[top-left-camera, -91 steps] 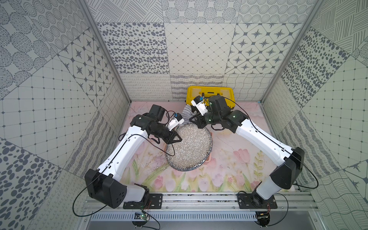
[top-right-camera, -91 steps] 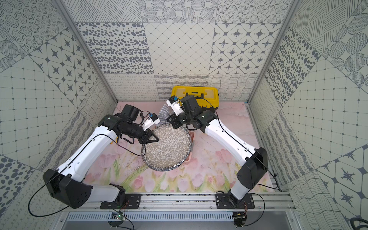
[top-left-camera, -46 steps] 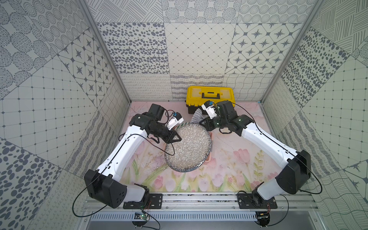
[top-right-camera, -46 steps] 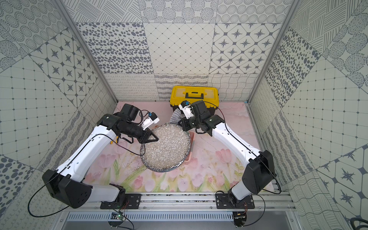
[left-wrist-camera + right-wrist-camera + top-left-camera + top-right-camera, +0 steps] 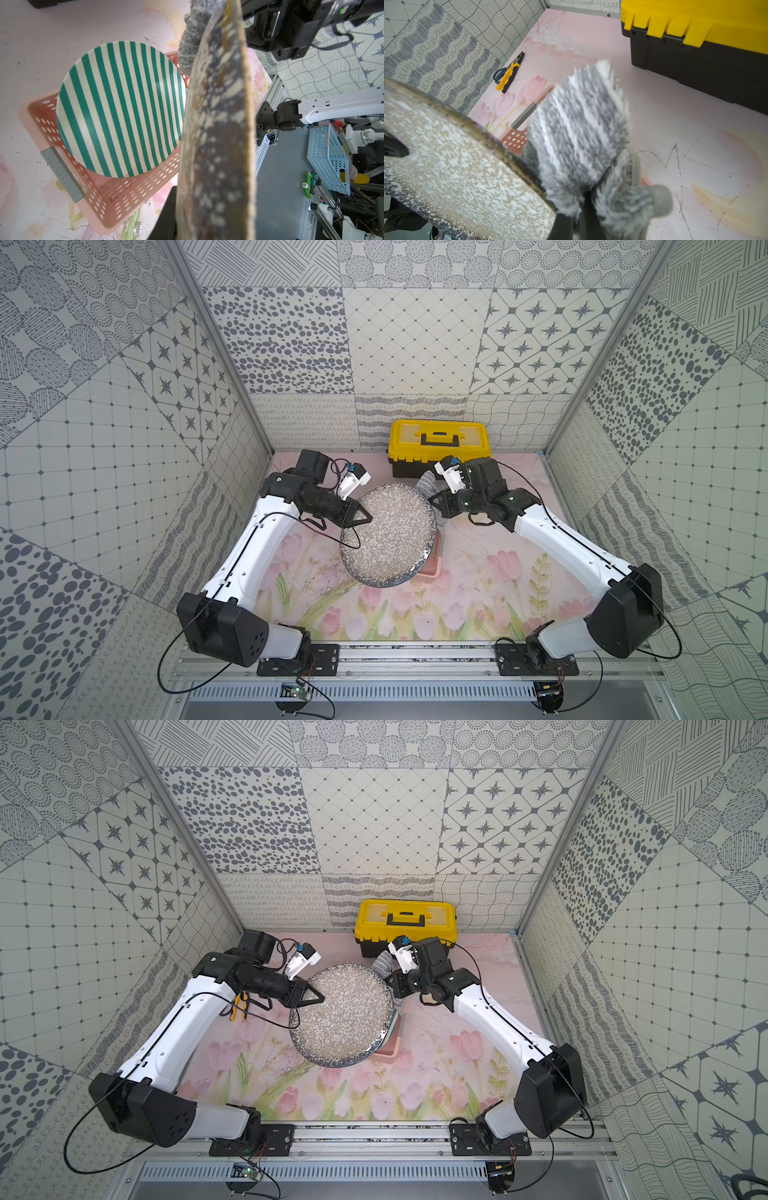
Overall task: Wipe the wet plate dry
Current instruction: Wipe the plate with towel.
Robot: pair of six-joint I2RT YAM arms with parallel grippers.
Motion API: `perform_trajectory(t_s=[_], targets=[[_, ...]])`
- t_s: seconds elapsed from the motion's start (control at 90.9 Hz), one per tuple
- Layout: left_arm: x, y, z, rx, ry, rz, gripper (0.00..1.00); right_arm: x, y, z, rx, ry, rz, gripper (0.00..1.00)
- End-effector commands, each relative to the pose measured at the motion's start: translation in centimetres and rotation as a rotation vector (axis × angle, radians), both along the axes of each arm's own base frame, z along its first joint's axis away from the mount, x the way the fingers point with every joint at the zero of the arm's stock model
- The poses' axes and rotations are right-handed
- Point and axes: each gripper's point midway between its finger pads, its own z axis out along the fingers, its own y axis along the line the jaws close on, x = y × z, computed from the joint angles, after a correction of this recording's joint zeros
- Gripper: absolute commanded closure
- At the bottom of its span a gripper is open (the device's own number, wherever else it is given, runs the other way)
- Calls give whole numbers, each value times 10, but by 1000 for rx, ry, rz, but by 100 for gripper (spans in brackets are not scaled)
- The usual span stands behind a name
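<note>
left end effector (image 5: 361,516) pinching speckled plate (image 5: 388,539) rim, plate tilted above pink basket (image 5: 99,199), right end effector (image 5: 586,209) clamped on grey cloth (image 5: 581,133) at plate edge

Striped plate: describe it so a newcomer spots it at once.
Find the yellow toolbox by the back wall; in front of it a pink basket sits on the floral mat. The striped plate in it is green and white, unlike the speckled plate held above.
</note>
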Motion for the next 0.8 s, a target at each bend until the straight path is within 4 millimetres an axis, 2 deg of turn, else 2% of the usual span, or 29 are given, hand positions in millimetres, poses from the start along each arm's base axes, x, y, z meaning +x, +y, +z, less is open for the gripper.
perform_trajectory(t_s=[0.0, 0.253, 0.594, 0.792], targets=[[20, -22, 75, -321, -174, -77, 100, -12, 3, 9, 56, 1, 37, 100], [30, -11, 83, -387, -148, -37, 100, -16, 3, -1, 70, 17, 43, 100], [46, -1, 81, -432, -109, 34, 100, -27, 5, -3, 113, 9, 75, 100], [43, -3, 90, -499, -73, 6, 100, -28, 5, -12, 117, 19, 71, 100]])
